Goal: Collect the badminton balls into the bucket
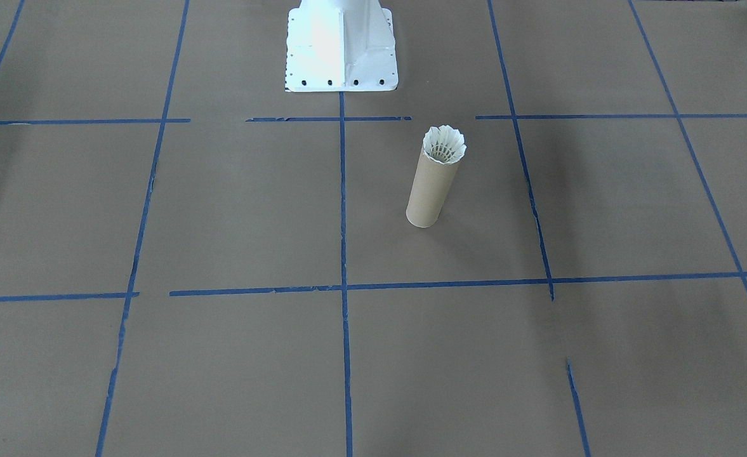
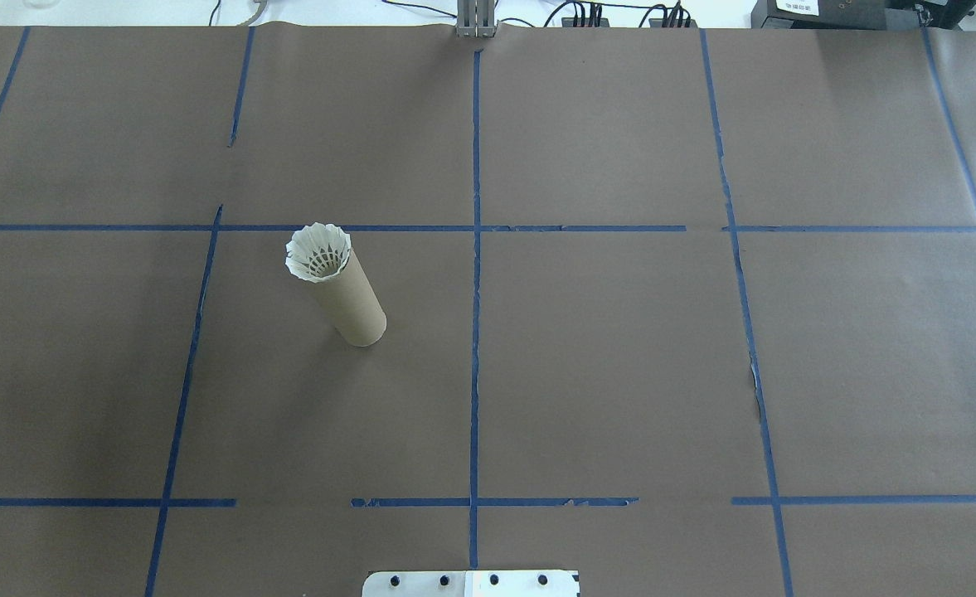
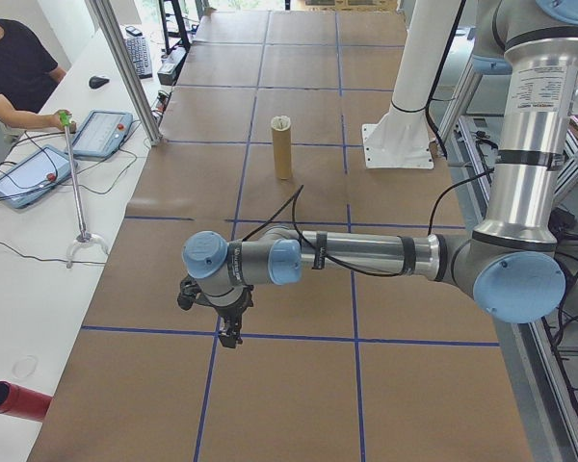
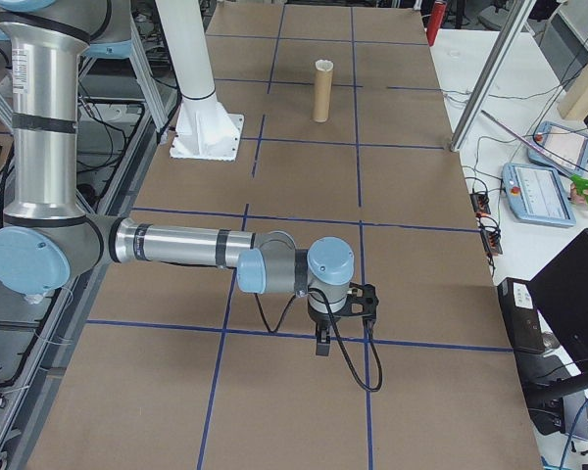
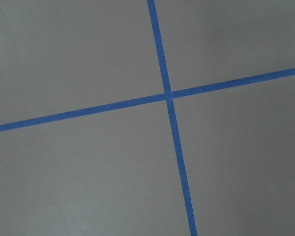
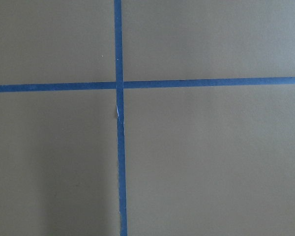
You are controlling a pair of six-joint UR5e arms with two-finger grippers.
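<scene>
tall brown cardboard tube (image 2: 347, 296) upright on brown paper table (image 2: 620, 348), robot's left half | white feather shuttlecock (image 2: 318, 252) seated in tube mouth, skirt flared above rim | left gripper (image 3: 229, 332) low over tape cross, far from tube, jaw state: cannot tell | right gripper (image 4: 323, 341) same, cannot tell

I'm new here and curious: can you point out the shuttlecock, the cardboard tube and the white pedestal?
shuttlecock (image 2: 318, 251), overhead exterior view, on its white feather skirt at the tube's mouth.
cardboard tube (image 1: 431, 190), exterior front-facing view, on its brown side wall.
white pedestal (image 1: 341, 57), exterior front-facing view, on its base plate.
</scene>
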